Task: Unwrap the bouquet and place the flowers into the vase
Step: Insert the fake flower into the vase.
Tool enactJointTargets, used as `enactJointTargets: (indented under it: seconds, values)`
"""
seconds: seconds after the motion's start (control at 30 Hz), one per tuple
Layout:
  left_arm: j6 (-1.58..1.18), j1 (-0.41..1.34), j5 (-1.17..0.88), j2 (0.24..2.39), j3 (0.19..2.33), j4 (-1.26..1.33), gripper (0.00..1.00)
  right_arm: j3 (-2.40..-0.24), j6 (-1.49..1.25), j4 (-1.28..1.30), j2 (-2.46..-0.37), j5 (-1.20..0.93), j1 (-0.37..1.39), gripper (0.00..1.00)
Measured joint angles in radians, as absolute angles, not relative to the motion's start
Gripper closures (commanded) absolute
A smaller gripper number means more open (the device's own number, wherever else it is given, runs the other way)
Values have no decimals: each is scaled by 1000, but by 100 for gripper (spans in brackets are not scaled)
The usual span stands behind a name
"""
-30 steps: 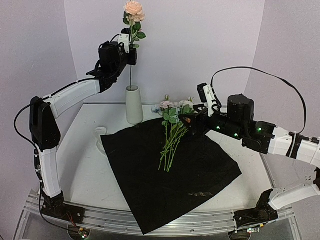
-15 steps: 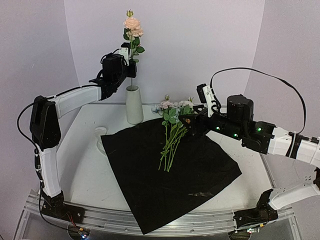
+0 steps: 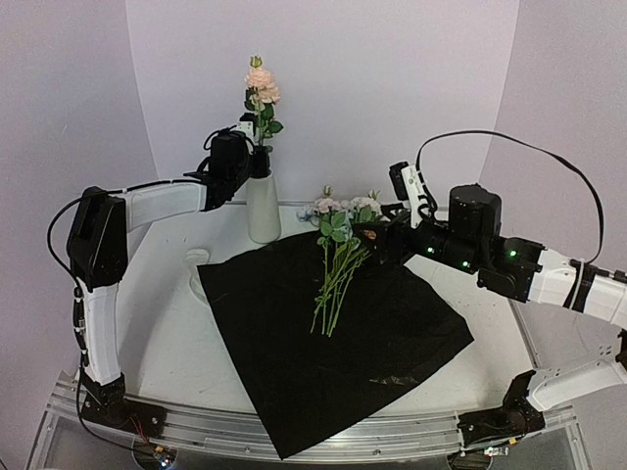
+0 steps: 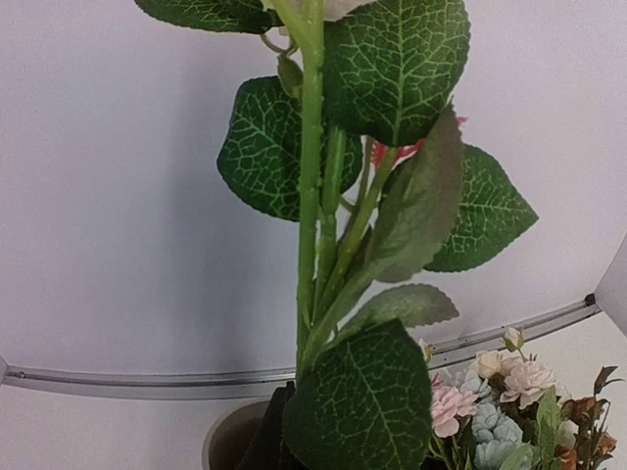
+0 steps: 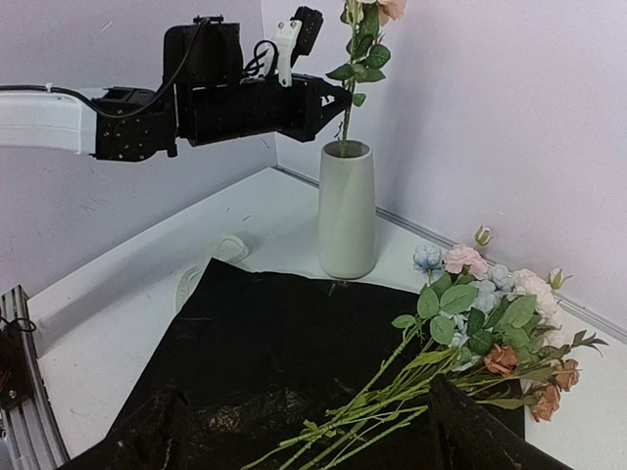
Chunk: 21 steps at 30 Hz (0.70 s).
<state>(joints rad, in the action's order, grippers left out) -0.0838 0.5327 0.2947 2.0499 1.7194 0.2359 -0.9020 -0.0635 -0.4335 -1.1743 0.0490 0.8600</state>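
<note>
Peach flower [image 3: 261, 80] | stem pinched between left jaws | tip inside vase [image 3: 263, 211]

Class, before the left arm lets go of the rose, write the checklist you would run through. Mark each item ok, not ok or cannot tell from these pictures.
1. Stem of the long-stemmed peach rose enters the mouth of the tall matte white vase: ok.
2. Vase stands upright: ok.
3. Stem end rests on the vase bottom: cannot tell, hidden inside.
4. Left gripper is shut on the stem just above the vase mouth: ok.
5. Right gripper is open and apart from the vase: ok.
6. Loose bunch of flowers lies on the black wrapping sheet, ready for the next pick: ok.
</note>
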Motion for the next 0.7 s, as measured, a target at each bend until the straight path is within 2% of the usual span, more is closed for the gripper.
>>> enactJointTargets:
  seconds: [0.1,0.13,0.27,0.33,0.5,0.7]
  values:
    - [-103,530,295,2050,1709,236,83,-902,-64,-433,-1166,49,860,16]
    - [-109,529,294,2050,1706,237,76,-901,-64,-434,-1163,49,860,16]
    - [-125,529,297,2050,1703,238,36,-897,-64,-432,-1149,50,860,16]
    - [-134,528,299,2050,1698,242,27,-894,-64,-431,-1143,50,860,16]
    - [-152,528,299,2043,1659,245,18,-887,-69,-423,-1137,50,860,16]
    - [-159,527,300,1973,1536,243,15,-883,-93,-414,-1147,76,860,16]
